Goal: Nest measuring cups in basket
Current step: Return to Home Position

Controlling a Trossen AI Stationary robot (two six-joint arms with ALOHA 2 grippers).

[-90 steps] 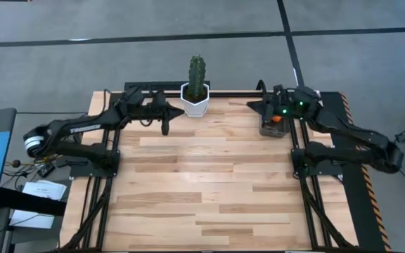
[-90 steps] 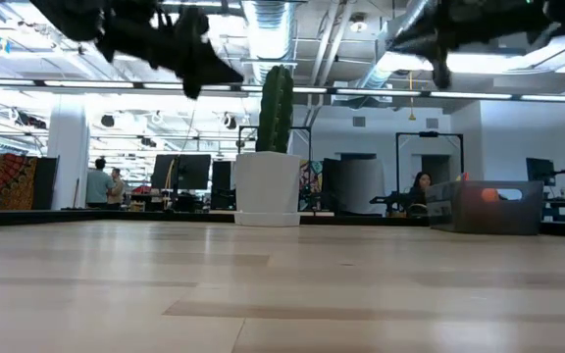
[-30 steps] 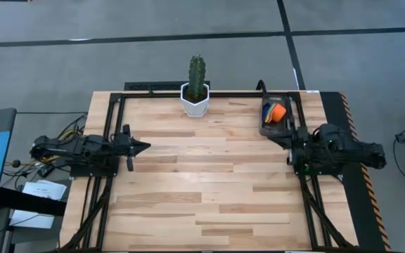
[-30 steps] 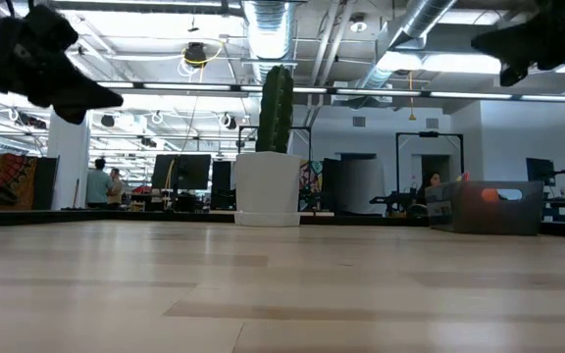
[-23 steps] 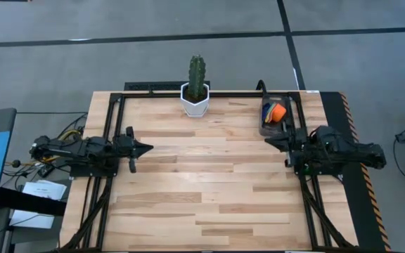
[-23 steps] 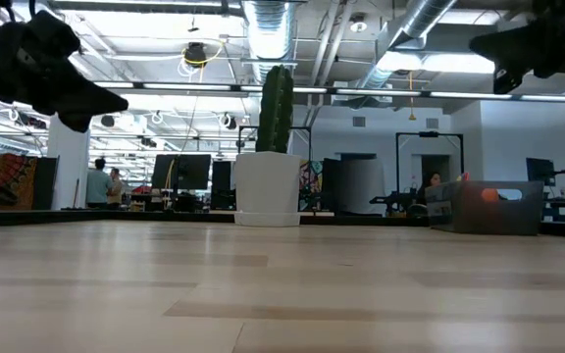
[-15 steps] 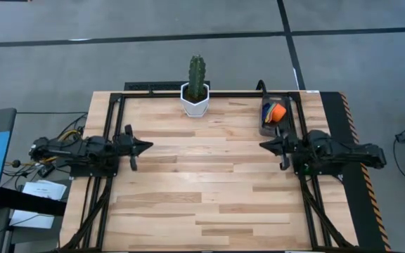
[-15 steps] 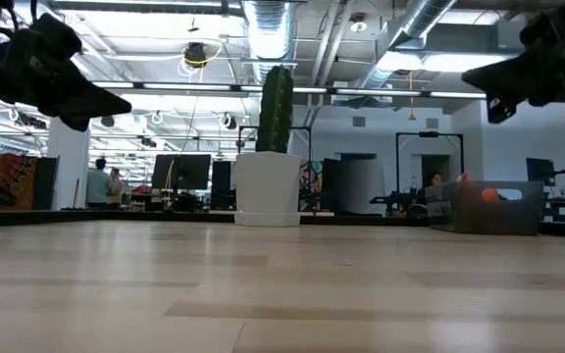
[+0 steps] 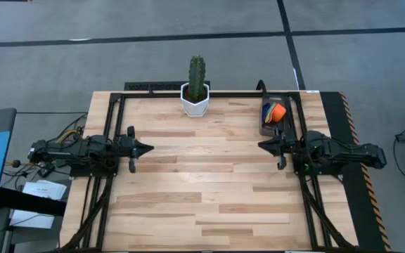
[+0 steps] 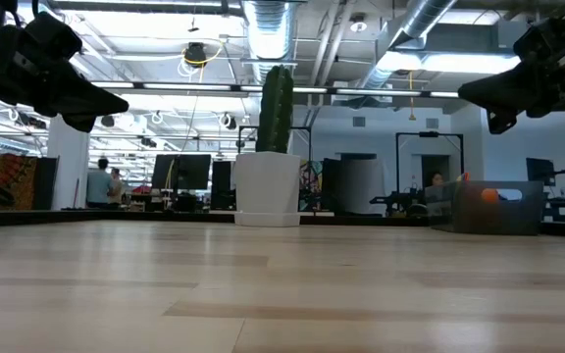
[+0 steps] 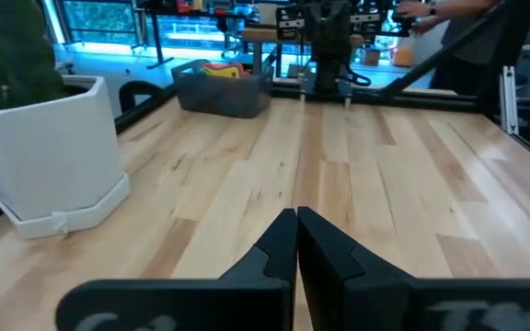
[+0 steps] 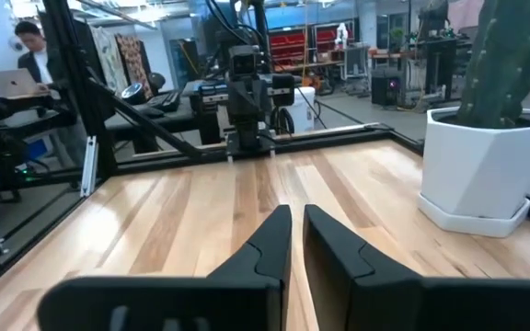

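The dark grey basket (image 9: 273, 121) stands on the table near its far right corner, also seen in the low view (image 10: 490, 210) and the left wrist view (image 11: 221, 90). The measuring cups (image 9: 275, 112) sit stacked inside it; orange is on top, with red, yellow and blue edges beside it. My left gripper (image 9: 148, 148) hovers at the table's left edge, shut and holding nothing (image 11: 296, 215). My right gripper (image 9: 261, 145) hovers just near of the basket, its fingers (image 12: 297, 211) drawn together to a narrow slit and holding nothing.
A white hexagonal pot with a green cactus (image 9: 196, 90) stands at the middle of the far edge (image 12: 481, 170). A black frame (image 9: 153, 88) runs along the table's far and side edges. Bare wood (image 9: 202, 183) fills the middle and near part. People show in the room beyond.
My right gripper has moved nearward along the table's right side and has sunk. My left gripper has drawn back from beside the pot toward the left edge and nearward, and has sunk a little. The basket and cups have not moved.
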